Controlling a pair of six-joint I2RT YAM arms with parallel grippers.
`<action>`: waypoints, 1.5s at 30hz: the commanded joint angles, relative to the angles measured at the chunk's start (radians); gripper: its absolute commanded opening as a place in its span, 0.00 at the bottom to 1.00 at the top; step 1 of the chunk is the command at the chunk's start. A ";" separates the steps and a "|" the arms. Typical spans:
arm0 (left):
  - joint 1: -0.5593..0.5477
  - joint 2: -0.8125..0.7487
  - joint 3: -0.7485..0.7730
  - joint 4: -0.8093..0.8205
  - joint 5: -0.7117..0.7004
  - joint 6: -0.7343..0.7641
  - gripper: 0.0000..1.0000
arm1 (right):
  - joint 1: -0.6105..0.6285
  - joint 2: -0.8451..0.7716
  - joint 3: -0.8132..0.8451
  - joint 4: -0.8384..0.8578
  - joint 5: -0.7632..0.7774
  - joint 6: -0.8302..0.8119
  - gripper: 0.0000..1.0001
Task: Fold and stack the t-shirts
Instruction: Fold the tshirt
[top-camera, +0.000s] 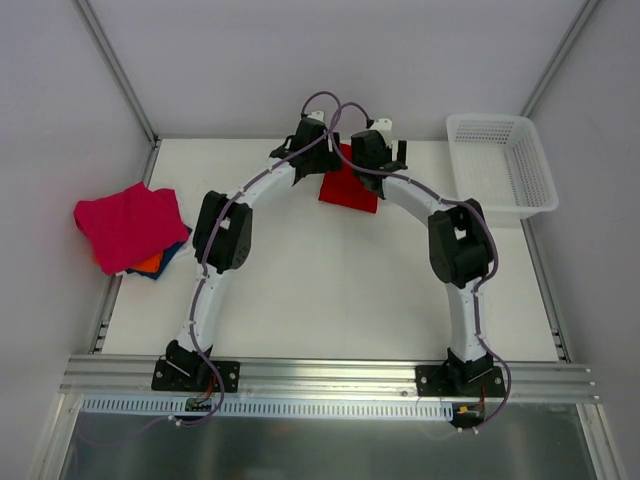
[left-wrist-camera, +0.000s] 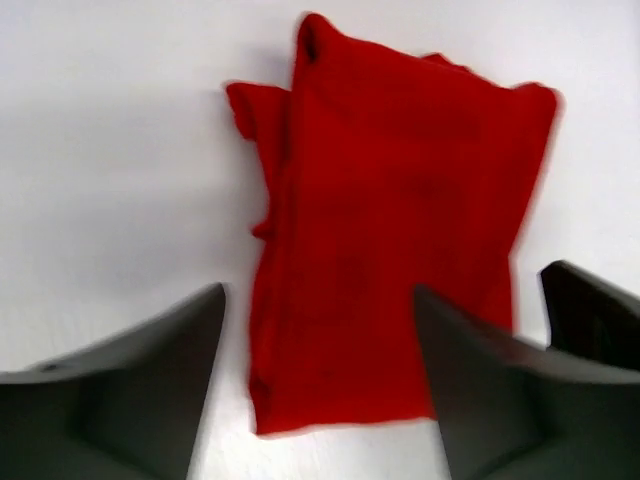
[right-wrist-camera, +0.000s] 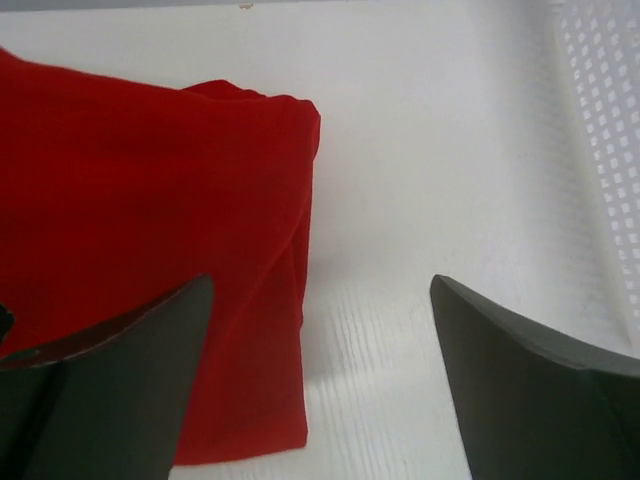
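Observation:
A bright red t-shirt (top-camera: 350, 190) lies folded into a narrow rectangle at the back middle of the table. Both grippers hover over it. My left gripper (left-wrist-camera: 320, 300) is open above the shirt's far end, its fingers (left-wrist-camera: 150, 390) clear of the cloth. My right gripper (right-wrist-camera: 322, 285) is open over the shirt's right edge (right-wrist-camera: 150, 200), holding nothing. In the top view the left gripper (top-camera: 303, 150) and right gripper (top-camera: 385, 150) flank the shirt's far end. At the table's left edge a magenta-pink t-shirt (top-camera: 130, 225) lies on top of an orange one (top-camera: 150, 263) and a dark blue one (top-camera: 172, 255).
A white mesh basket (top-camera: 500, 165) stands at the back right corner; its wall (right-wrist-camera: 600, 120) shows in the right wrist view. The pile of shirts overhangs the table's left edge. Both arms arch over the middle of the white table (top-camera: 330, 290).

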 joint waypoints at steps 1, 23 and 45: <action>-0.052 -0.165 -0.049 0.024 -0.007 -0.003 0.56 | 0.020 -0.169 -0.088 0.055 -0.049 0.023 0.88; -0.060 0.004 -0.091 -0.011 0.058 -0.103 0.00 | -0.016 0.066 0.023 -0.156 -0.576 0.270 0.01; -0.327 -0.513 -0.923 -0.005 -0.227 -0.324 0.00 | 0.266 -0.531 -0.774 -0.130 -0.395 0.425 0.00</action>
